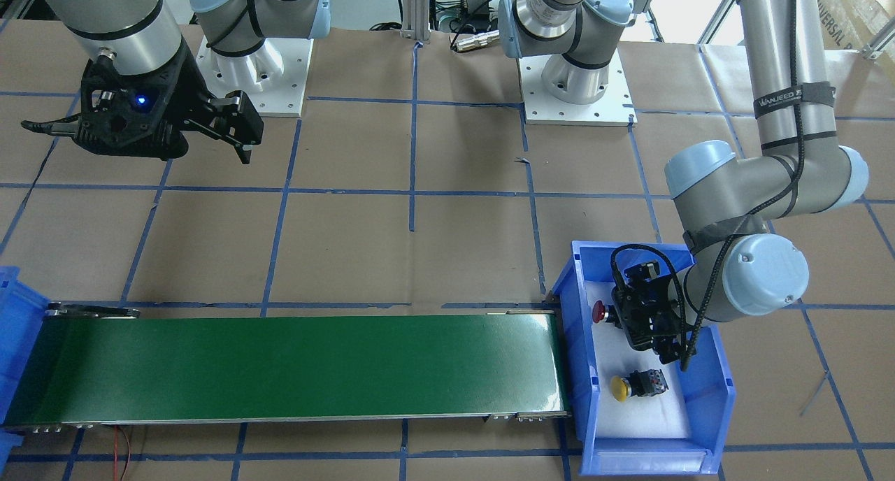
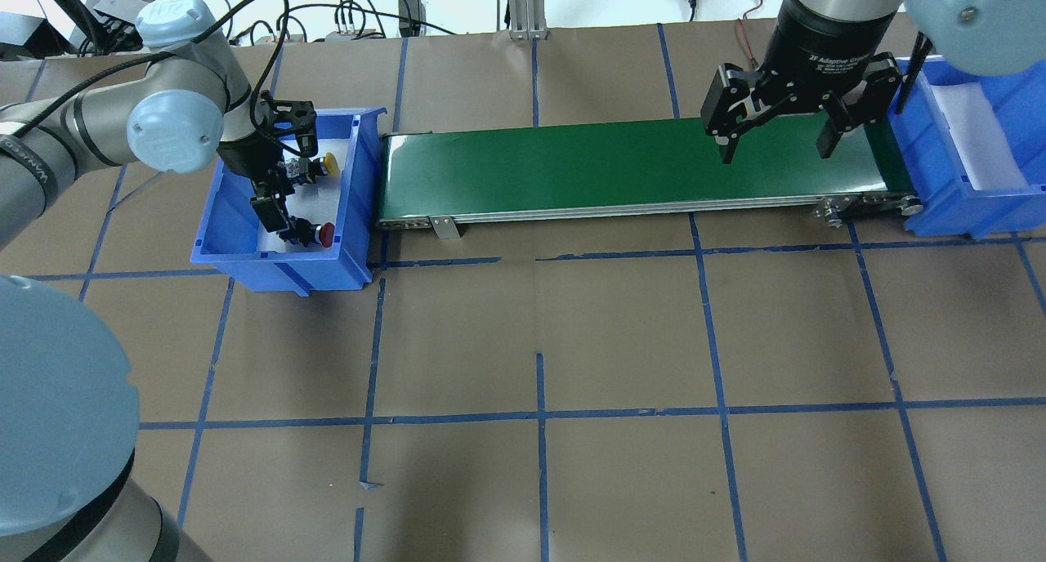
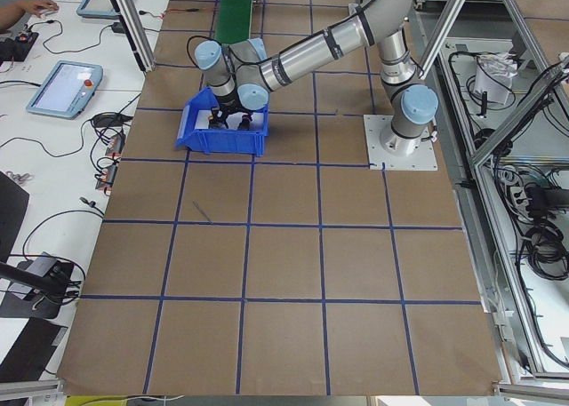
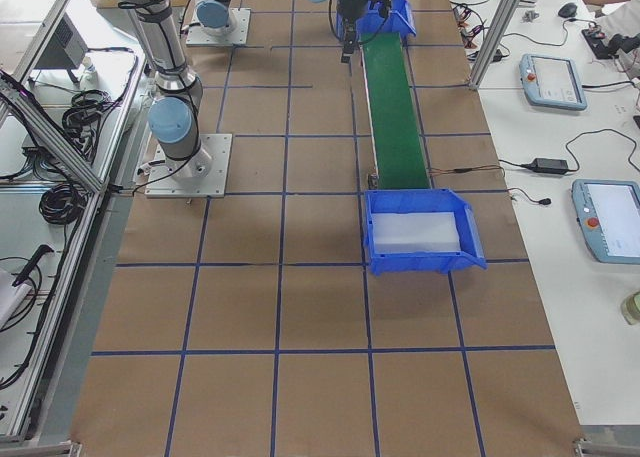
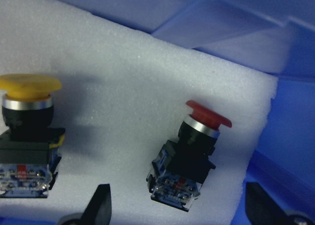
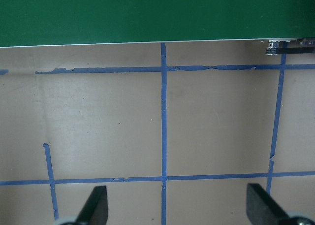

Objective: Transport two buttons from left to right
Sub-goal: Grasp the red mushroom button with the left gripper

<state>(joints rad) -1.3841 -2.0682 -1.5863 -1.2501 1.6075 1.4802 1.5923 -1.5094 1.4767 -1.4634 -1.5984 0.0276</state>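
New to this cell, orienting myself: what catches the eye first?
A long green conveyor belt runs between the left blue bin and right blue bin. The left gripper hangs open over the red button in the left one, the yellow button beside it. The right gripper hovers open above the tiles beside the belt.

Overhead and front-facing cameras look down on the conveyor belt (image 2: 637, 166) from opposite long sides. Side cameras view it lengthwise from afar. Wrist cameras sit close: left over the adjoining blue bin (image 2: 282, 269), right at the belt's edge.
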